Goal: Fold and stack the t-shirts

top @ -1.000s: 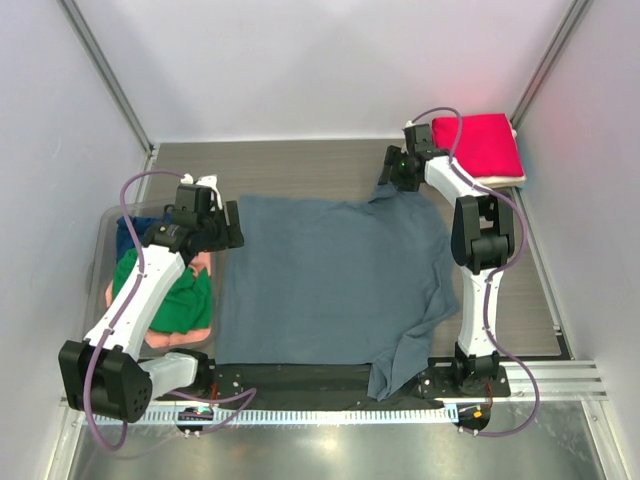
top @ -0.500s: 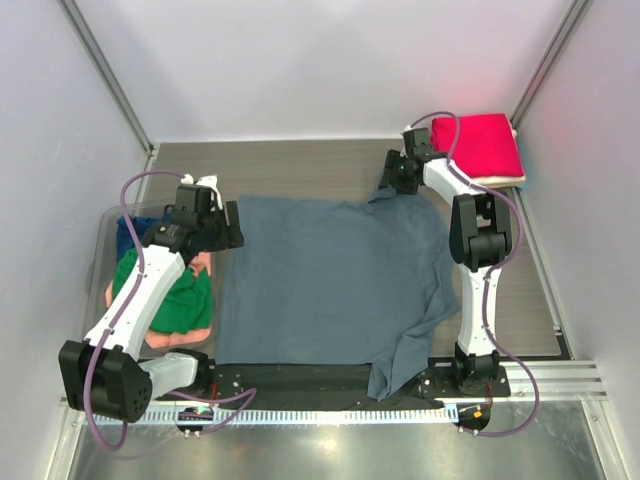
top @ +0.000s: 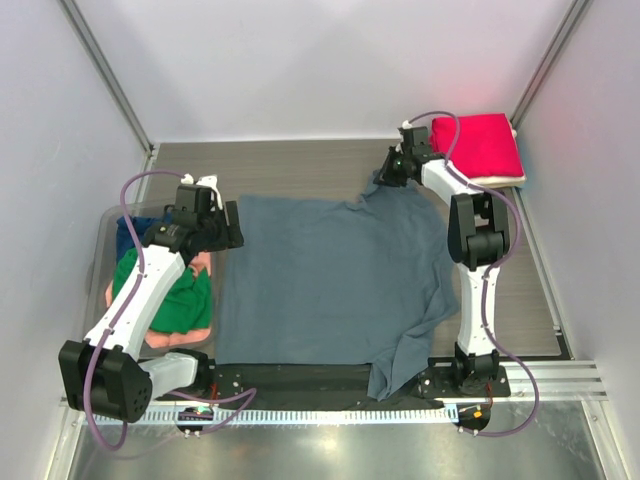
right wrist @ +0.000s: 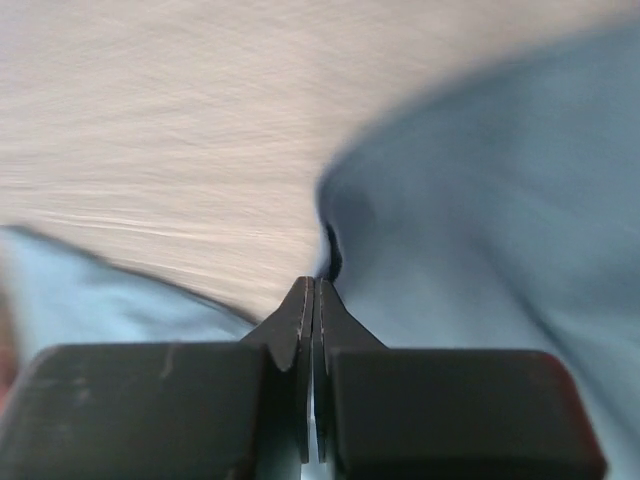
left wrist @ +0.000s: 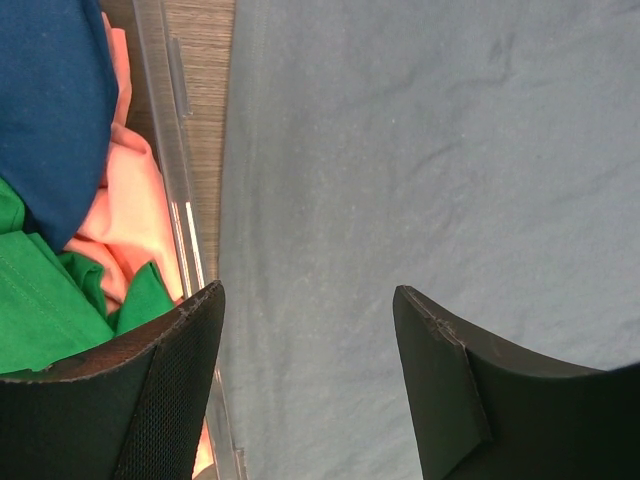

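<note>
The grey shirt (top: 330, 280) lies spread across the middle of the surface (top: 300, 160), with its near right part bunched against the right arm's base. This looks like the start of its first fold. The bin (top: 104, 228) at left holds other shirts (top: 185, 300), partly hidden by the left arm. A folded red shirt (top: 480, 145) sits in the far right corner. The left tool (left wrist: 308, 300) hangs wide open and empty over the grey shirt's left edge, just beside the bin. The right tool (right wrist: 315, 285) is closed tight at the far right corner, apparently pinching cloth, though blur leaves that unsure. Next, the left tool should grip its own corner so both can carry the edge over together.
</note>
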Controlling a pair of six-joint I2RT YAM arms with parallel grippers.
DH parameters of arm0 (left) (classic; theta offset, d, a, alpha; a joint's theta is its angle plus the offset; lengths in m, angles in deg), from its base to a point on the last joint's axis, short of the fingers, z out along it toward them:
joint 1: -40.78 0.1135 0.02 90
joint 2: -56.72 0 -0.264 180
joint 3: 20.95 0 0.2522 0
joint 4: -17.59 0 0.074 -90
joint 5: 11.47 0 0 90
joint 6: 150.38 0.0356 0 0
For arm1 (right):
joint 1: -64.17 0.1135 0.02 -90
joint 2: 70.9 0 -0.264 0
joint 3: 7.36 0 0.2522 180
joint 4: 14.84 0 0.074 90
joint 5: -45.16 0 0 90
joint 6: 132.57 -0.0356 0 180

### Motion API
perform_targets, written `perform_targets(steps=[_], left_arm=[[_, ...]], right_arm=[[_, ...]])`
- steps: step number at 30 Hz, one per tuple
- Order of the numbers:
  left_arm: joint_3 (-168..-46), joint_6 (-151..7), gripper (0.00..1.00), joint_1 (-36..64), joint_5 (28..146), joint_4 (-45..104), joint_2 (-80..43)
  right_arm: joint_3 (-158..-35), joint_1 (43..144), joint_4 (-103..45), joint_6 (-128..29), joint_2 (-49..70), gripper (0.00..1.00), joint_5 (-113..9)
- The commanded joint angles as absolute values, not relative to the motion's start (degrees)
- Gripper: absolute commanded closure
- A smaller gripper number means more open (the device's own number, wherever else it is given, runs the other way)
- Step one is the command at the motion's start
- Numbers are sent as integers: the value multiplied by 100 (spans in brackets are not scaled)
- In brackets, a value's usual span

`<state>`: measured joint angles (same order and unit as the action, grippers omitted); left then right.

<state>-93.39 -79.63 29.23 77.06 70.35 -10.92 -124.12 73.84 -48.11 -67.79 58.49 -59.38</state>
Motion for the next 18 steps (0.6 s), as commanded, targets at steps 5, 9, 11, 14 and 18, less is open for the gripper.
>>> perform_targets(steps=[5,9,11,14,18], left_arm=[[-9316,-7928,31,2944,7634,6835,-1078],[-9342,-8086,31,2935,7634,6782,-1200],[-9482,-8340,30,2935,7616,6800,-1315],[-9780,-8682,30,2883,7634,6808,-1692],[-10255,-8956,30,2628,7458,6747,-2491]], right_arm=[[-13893,7621,-2070,-8475,6997,62,-8522],[-13970,7543,-2990,-7751,6712,20,-8168],[-13104,7472,-3360,-7397,5789,17,-7624],[-12188,7375,-4273,-6702,4640,16,-6228],[-11219,7358,-5056,-6244,3740,16,-4680]])
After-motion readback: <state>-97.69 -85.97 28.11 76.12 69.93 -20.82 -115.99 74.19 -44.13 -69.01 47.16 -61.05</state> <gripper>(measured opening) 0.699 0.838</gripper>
